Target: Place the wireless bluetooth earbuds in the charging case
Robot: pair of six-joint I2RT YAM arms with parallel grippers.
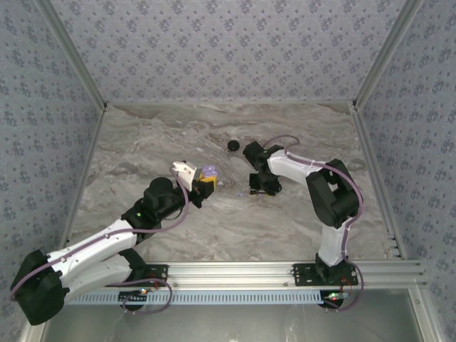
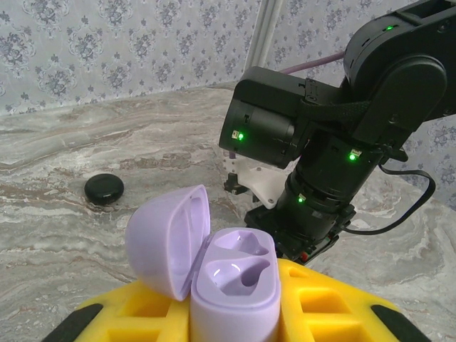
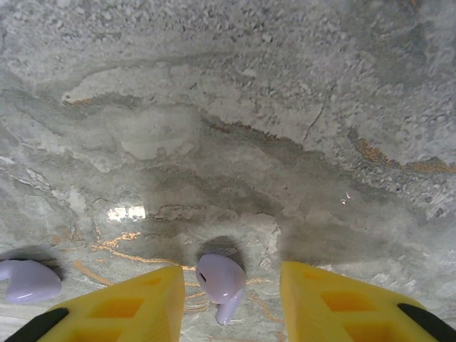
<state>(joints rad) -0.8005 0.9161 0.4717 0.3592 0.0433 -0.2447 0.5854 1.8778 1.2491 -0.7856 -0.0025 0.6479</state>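
While the left gripper (image 1: 202, 183) pinches the open lilac charging case (image 2: 231, 281) between its yellow fingers (image 2: 324, 303), lid tipped toward 12 o'clock and both wells showing, the right gripper (image 3: 231, 299) hangs spread over the marble table (image 1: 142, 142). One lilac earbud (image 3: 221, 278) lies between its fingers, touching neither. Second lilac earbud (image 3: 25, 279) at its 9 o'clock, near. Black puck (image 1: 233, 145) at 1 o'clock from the case, apart.

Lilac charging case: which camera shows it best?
The left wrist view. The lilac charging case sits close up between the left gripper's yellow fingers, lid open, both wells empty. The top external view shows it as a small lilac blob. The right wrist view faces two lilac earbuds on the table.
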